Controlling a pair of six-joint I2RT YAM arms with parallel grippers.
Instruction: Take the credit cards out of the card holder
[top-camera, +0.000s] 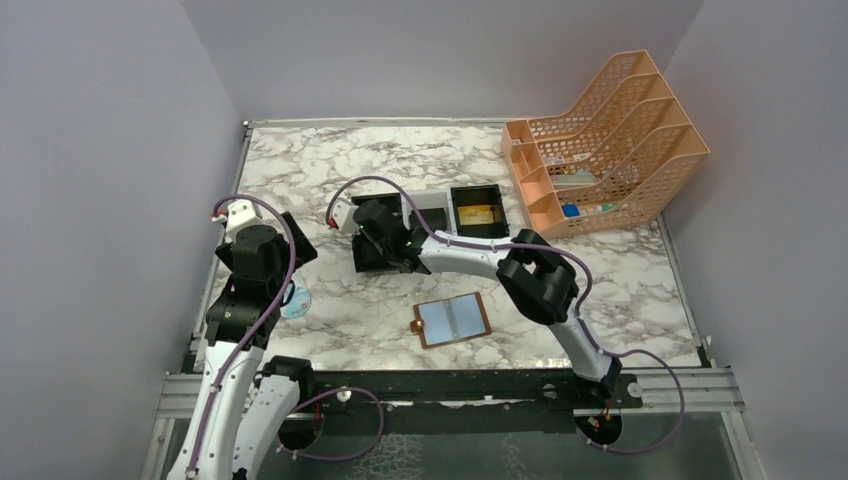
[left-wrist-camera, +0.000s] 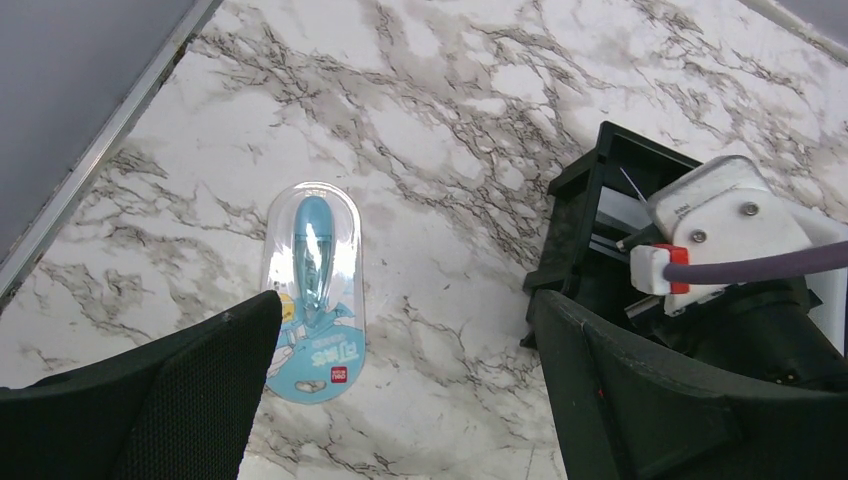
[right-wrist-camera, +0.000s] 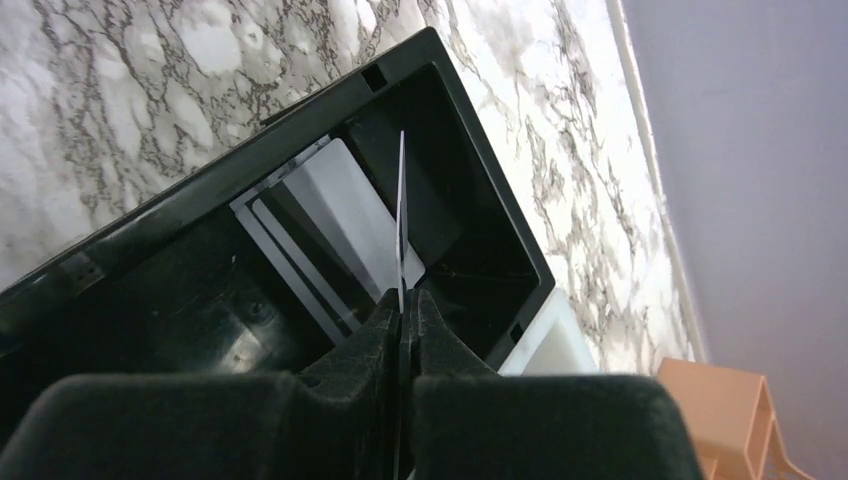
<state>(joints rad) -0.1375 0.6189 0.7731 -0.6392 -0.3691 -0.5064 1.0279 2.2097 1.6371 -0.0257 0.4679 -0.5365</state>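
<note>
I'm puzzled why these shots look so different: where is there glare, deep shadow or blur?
Left wrist: white glare on the clear blister pack. Right wrist: the black tray is lost in shadow, the right fingers are slightly soft, and the pinched credit card has a crisp edge. Top external: even light, faint shadows.

top: overhead from behind, whole table (top-camera: 330, 170) | wrists: close, looking down | all three share the black tray (top-camera: 476, 192)

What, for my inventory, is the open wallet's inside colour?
Brown leather card holder: pale blue inside; top view.
</note>
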